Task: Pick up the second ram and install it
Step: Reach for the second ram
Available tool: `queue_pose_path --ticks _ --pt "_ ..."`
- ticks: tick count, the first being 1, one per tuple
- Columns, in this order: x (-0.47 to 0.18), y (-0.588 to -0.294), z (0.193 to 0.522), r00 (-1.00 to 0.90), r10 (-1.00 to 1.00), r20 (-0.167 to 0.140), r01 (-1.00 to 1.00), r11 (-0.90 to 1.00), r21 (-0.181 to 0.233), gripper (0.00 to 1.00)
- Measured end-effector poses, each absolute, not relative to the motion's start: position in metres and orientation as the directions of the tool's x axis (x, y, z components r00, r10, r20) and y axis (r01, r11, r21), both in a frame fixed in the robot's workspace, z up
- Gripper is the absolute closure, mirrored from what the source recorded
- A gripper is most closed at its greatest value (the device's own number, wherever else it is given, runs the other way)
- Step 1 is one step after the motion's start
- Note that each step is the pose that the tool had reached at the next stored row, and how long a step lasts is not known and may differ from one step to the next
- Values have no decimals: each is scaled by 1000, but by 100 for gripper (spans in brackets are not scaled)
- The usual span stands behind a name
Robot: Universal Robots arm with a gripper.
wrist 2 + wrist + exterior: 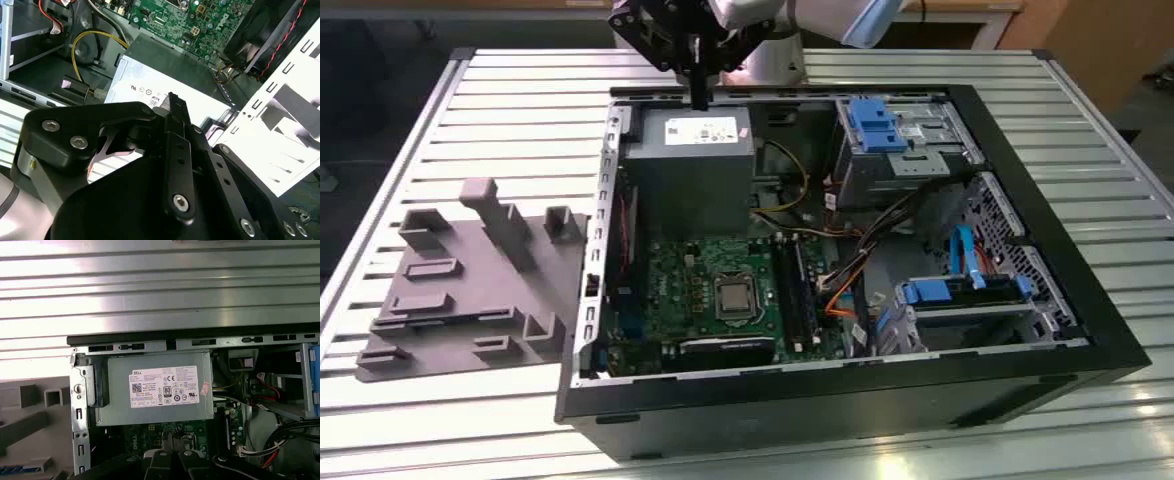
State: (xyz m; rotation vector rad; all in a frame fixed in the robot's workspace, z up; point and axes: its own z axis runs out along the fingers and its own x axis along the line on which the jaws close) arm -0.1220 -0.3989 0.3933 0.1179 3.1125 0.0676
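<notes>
My gripper (703, 100) hangs fingers-down over the back edge of the open computer case (1067, 300), just above the grey power-supply box (690, 160). Its fingers are shut, and nothing shows between them. In the second wrist view the gripper (172, 99) points at the box's label. In the first wrist view the gripper (171, 440) sits over the green motherboard (150, 432). A thin blue strip (20, 470) lies on the grey holder tray (30, 425); I cannot tell whether it is the second ram. The black memory slots (794, 290) run beside the processor socket.
The grey holder tray (467, 290) lies on the slatted table in the exterior view's left, beside the case. Inside the case are blue drive brackets (874, 125), another blue bracket (941, 292), and loose cables (854, 260). The case's black rim stands above the table on all sides but the left.
</notes>
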Motion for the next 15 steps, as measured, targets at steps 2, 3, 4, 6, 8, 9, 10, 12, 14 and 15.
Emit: queue_pose_path --ticks 2,3,4,6,8,9,10,12,14,15 --pt "-122 -399 393 -997 76 -24 75 996 44 89" --pt "-122 -399 393 -997 76 -24 75 996 44 89" --pt "-122 -399 393 -997 76 -24 75 996 44 89" --pt "-122 -399 393 -997 76 -24 75 996 44 89" --pt "-123 -399 393 -997 76 -25 75 996 44 89" --pt "-124 -399 393 -997 76 -25 75 996 44 89" --pt "-124 -399 393 -997 76 -25 75 996 44 89" --pt "-125 -399 393 -997 76 -25 75 996 44 89" --pt "-125 -399 393 -997 76 -25 75 996 44 89" --pt "-126 -399 393 -997 76 -25 75 996 44 89"
